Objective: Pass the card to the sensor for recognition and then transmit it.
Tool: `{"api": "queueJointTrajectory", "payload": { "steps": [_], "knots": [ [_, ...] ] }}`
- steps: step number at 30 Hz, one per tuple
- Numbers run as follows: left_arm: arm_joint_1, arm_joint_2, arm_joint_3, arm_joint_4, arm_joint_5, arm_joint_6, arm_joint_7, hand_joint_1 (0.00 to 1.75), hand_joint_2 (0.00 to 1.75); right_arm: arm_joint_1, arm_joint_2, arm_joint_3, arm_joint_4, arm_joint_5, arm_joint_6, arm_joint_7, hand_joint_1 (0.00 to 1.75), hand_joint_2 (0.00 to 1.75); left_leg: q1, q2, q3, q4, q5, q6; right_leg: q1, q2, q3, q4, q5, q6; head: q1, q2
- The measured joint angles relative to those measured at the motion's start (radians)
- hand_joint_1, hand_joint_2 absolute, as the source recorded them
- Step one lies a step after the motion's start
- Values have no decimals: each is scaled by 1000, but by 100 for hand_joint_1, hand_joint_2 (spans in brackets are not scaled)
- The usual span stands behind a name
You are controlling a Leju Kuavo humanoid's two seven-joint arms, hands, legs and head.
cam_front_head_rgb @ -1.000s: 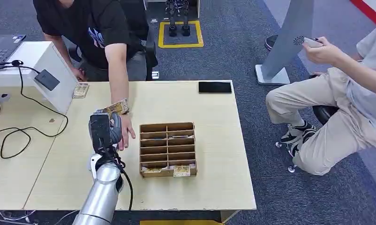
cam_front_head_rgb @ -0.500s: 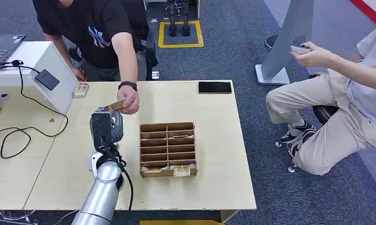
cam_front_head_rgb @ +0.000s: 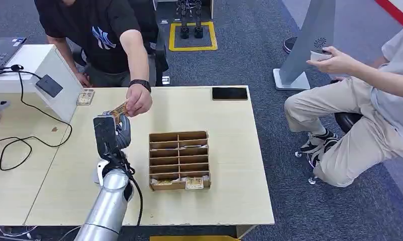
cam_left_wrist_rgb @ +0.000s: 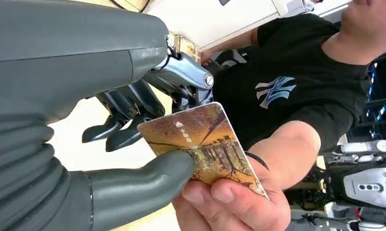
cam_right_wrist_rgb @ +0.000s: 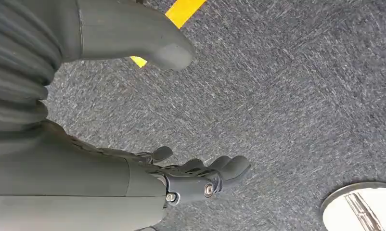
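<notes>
The card (cam_front_head_rgb: 120, 109), printed in brown and gold, stands at the top of my raised left hand (cam_front_head_rgb: 110, 133) over the left part of the table (cam_front_head_rgb: 229, 130). In the left wrist view my thumb (cam_left_wrist_rgb: 147, 178) presses on the card (cam_left_wrist_rgb: 200, 139), with my darker fingers (cam_left_wrist_rgb: 128, 110) behind it. A person's hand (cam_front_head_rgb: 138, 100) in a black sleeve and a watch pinches the same card from the far side (cam_left_wrist_rgb: 229, 202). The black sensor (cam_front_head_rgb: 48, 85) sits on a white box at the far left. My right hand (cam_right_wrist_rgb: 181, 178) hangs over grey carpet, fingers apart and holding nothing.
A cardboard slot box (cam_front_head_rgb: 179, 158) with cards in its front row stands right of my left arm. A black phone (cam_front_head_rgb: 230, 93) lies at the table's far edge, and a small stack of cards (cam_front_head_rgb: 85, 96) beside the white box. A seated person (cam_front_head_rgb: 360, 100) is at the right.
The person's hand rose from beside my left hand to the card at its top and now pinches it. My left hand has shifted slightly away from me.
</notes>
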Motion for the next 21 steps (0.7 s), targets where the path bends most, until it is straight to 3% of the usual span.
{"api": "queueJointTrajectory", "payload": {
  "steps": [7,8,9,12,13,21],
  "knots": [
    [-31,6,-1,17,27,39,2,171,175,-2,0,14,4,16,-3,4,0,175,0,0,0,0,0,0,0,0,0,0,0,0,0,0],
    [-42,8,-1,30,34,48,4,14,175,-3,0,17,6,16,-3,5,0,175,0,0,0,0,0,0,0,0,0,0,0,0,0,0],
    [-54,11,-1,44,36,55,15,0,175,-5,0,19,7,17,-4,7,0,175,0,0,0,0,0,0,0,0,0,0,0,0,0,0],
    [-91,23,7,108,63,70,17,0,175,-14,0,27,10,17,-10,19,0,175,0,0,0,0,0,0,0,0,0,0,0,0,0,0],
    [-95,24,14,117,76,78,-2,0,0,-16,0,29,10,16,-12,20,0,175,0,0,0,0,0,0,0,1,0,0,0,0,0,0],
    [-102,28,29,127,101,90,-31,0,0,-15,0,48,13,11,-19,27,0,175,0,0,-1,0,1,0,0,0,0,0,0,0,0,0]
  ]
}}
